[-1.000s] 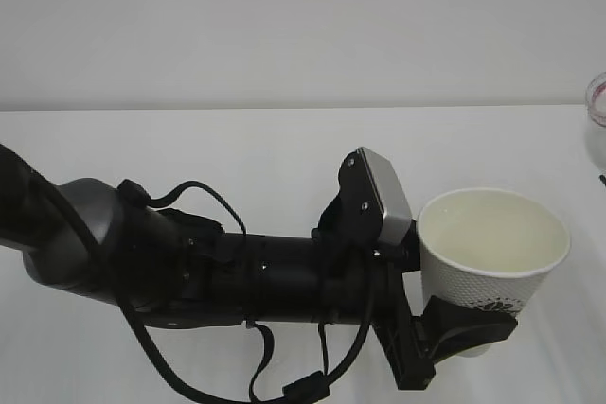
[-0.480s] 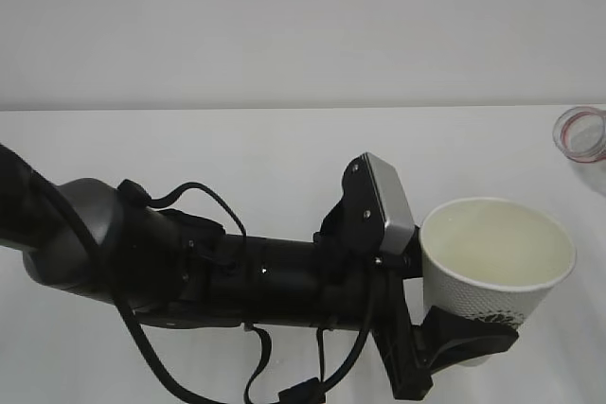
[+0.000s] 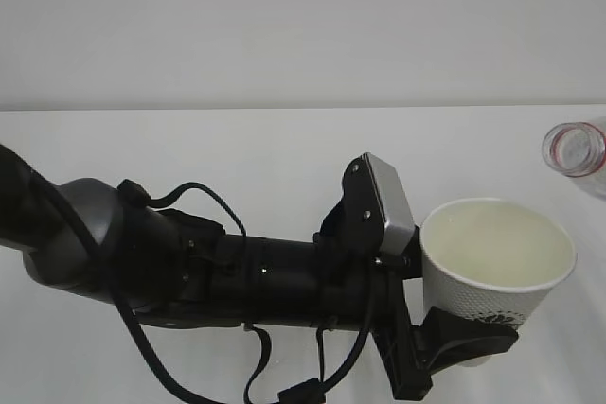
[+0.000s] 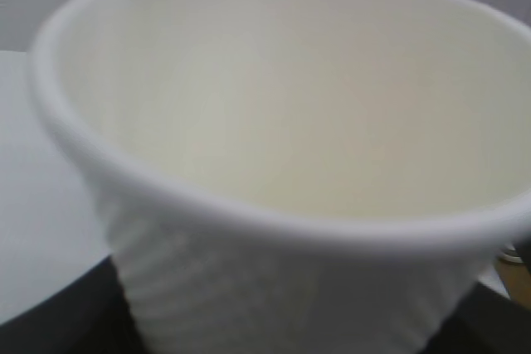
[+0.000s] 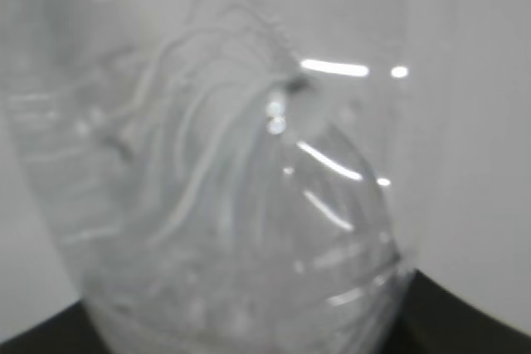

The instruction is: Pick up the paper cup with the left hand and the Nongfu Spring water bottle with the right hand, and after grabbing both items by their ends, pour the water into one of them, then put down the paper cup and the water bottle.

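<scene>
The white paper cup stands upright above the table with its mouth open. My left gripper is shut on its lower end, and a black finger crosses the printed logo. In the left wrist view the paper cup fills the frame; its inside looks pale cream, and I cannot tell whether water lies in it. The open mouth and red neck ring of the Nongfu Spring water bottle show at the right edge, tilted toward the cup. My right gripper is shut on the clear ribbed bottle.
The left arm, with its cables and grey wrist block, stretches across the lower left of the white table. A plain pale wall stands behind the table's far edge.
The bottle's mouth has come further in from the right edge and moved down and left toward the cup. The cup sank slightly and then held still.
</scene>
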Robot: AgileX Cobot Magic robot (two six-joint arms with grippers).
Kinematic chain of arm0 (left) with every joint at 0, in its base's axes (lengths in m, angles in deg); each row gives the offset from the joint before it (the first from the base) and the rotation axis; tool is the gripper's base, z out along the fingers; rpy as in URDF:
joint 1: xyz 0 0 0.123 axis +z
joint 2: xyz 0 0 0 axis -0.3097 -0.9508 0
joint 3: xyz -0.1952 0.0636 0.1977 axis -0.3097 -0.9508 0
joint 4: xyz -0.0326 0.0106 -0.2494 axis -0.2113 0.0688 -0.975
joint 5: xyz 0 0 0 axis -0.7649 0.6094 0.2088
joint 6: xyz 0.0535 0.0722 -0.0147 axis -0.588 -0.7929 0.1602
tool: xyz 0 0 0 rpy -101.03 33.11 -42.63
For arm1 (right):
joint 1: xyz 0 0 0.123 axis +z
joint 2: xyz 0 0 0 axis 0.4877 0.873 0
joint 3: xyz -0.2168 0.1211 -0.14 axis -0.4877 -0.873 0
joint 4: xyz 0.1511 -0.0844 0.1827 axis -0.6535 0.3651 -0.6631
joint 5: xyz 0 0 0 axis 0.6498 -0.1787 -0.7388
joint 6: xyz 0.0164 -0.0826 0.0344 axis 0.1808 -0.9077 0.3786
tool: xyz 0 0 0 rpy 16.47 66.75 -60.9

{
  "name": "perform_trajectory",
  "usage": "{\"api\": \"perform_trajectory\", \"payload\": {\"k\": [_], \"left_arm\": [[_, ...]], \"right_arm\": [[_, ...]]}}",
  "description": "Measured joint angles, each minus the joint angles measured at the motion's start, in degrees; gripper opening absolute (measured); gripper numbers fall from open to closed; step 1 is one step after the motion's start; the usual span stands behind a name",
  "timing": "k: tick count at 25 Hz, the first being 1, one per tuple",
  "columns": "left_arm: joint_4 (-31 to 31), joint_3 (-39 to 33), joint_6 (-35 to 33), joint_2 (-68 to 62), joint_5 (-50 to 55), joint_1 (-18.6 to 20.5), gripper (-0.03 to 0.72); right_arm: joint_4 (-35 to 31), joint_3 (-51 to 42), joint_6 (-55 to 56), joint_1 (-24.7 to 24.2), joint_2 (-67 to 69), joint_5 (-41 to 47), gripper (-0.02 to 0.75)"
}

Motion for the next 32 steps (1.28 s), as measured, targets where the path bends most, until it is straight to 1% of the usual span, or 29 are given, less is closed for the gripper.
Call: {"api": "perform_trajectory", "payload": {"k": [4,18,32], "left_arm": [[0.0,0.0,0.0,0.0,0.0,0.0,0.536],[0.0,0.0,0.0,0.0,0.0,0.0,0.536],[0.09,0.0,0.0,0.0,0.0,0.0,0.535]], "right_arm": [[0.0,0.0,-2.72,0.0,0.0,-2.61,0.379],[0.0,0.0,-9.58,0.0,0.0,-3.81,0.379],[0.0,0.0,-13.58,0.0,0.0,-4.64,0.379]]}}
